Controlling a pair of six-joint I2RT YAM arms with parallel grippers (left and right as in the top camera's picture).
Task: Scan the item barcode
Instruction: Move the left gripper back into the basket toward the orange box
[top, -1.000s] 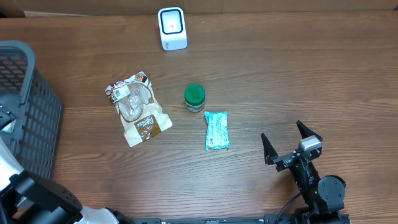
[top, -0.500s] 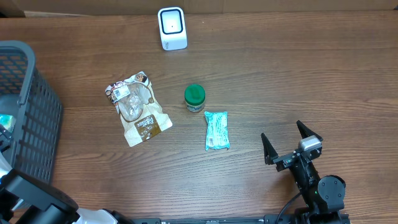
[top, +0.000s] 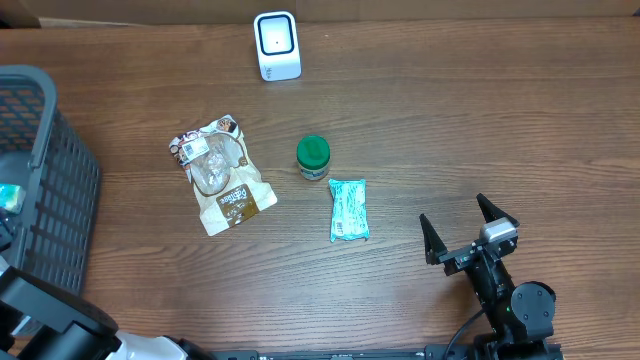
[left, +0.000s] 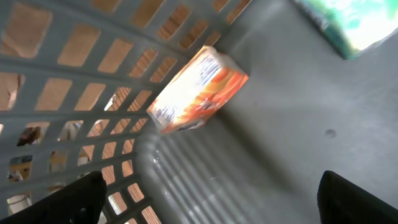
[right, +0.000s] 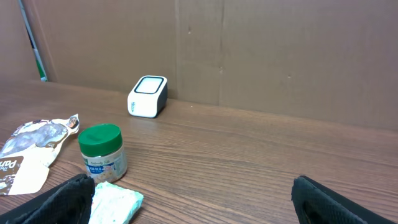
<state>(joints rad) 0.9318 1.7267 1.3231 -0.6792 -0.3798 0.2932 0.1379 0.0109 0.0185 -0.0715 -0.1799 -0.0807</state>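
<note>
Left gripper (left: 211, 186) is down in the basket (top: 60, 150), fingers apart and empty, over an orange box (left: 199, 90) and a teal pack (left: 348, 22) on its floor; I'd read it as coming down to pick one of them up. Right gripper (top: 453, 212) sits wide open near the front edge of the worktop (top: 450, 120), holding nothing. Snack bag (top: 222, 175), green-lid jar (top: 313, 157) and teal pouch (top: 348, 209) lie mid-worktop, well apart from the scanner (top: 277, 45) at the back.
</note>
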